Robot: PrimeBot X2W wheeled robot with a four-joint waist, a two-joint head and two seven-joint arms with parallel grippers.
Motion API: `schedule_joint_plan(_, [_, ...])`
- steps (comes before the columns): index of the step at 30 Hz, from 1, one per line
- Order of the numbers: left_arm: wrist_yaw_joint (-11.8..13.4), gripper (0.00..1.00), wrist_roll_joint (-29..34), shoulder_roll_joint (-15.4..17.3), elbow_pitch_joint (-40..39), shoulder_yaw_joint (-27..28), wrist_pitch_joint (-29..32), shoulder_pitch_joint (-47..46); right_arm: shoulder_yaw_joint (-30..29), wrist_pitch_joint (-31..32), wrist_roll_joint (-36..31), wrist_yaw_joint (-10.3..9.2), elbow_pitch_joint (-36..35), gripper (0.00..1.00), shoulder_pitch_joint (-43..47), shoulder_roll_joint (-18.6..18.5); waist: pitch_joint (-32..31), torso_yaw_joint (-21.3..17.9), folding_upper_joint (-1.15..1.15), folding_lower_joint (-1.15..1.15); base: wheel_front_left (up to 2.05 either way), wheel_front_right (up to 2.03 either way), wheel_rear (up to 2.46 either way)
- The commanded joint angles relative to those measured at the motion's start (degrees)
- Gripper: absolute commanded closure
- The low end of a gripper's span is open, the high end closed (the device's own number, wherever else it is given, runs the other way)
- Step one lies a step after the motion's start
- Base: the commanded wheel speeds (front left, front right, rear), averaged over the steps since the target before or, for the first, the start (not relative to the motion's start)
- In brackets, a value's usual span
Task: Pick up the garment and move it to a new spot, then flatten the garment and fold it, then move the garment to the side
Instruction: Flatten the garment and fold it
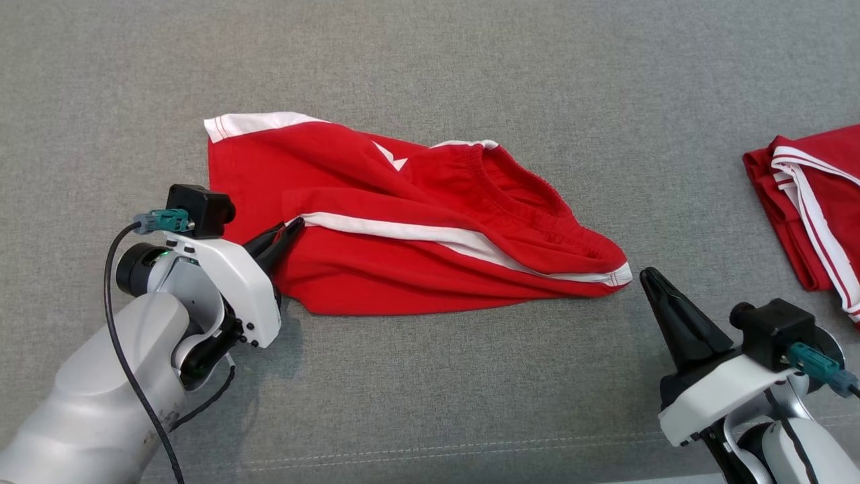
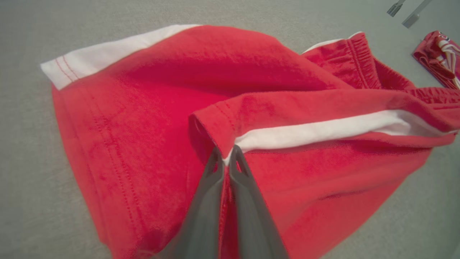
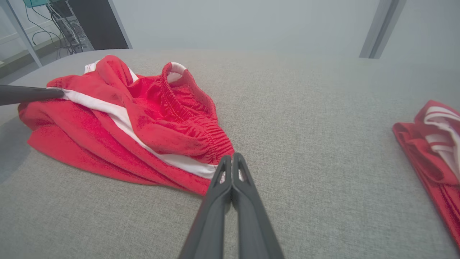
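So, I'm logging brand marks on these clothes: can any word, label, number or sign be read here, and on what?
None can be read.
Red shorts with white side stripes: no word, label or number; the white patch is a bare shape.
Folded red and white garment: stripes alone; too small and blurred in the left wrist view to tell more.

We're looking at red shorts (image 1: 416, 275), rumpled and half folded over themselves on the grey cloth (image 1: 430, 67). White side stripe runs diagonally across, white hem band far left, elastic waistband gaping open on the right.
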Motion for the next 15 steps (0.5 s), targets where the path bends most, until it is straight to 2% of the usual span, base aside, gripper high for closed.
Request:
schedule_joint_plan(1, [-0.18,1.00,-0.21,2.21,-0.87,1.91,-0.41,-0.79,-0.29,-1.57,0.51,-0.01,-2.52,1.00,1.37,0.17,-0.70,0.17,0.00,0.00,0.00,0.00,0.00])
schedule_joint_plan(2, [-0.13,1.00,-0.38,2.27,-0.86,1.94,-0.38,-0.53,-1.00,-2.08,0.36,-0.01,-3.11,0.79,2.04,0.64,-1.04,0.09,0.00,0.00,0.00,0.00,0.00])
schedule_joint_plan(3, [-0.07,1.00,-0.54,2.36,-0.81,1.97,-0.37,-0.26,-1.57,-2.59,0.15,-0.01,-3.66,0.18,2.65,1.11,-1.39,-0.06,0.00,0.00,0.00,0.00,0.00])
schedule_joint_plan(4, [0.01,1.00,-0.68,2.42,-0.75,1.98,-0.32,-0.01,-2.13,-3.35,-0.15,-0.01,-4.26,0.00,3.20,1.56,-1.71,-0.19,0.00,0.00,0.00,0.00,0.00])
schedule_joint_plan(15, [0.50,1.00,-2.39,2.96,0.26,2.53,-0.27,1.98,-10.51,-12.88,-3.23,-0.01,-10.32,0.00,11.58,7.90,-4.43,-2.19,0.00,0.00,0.00,0.00,0.00])
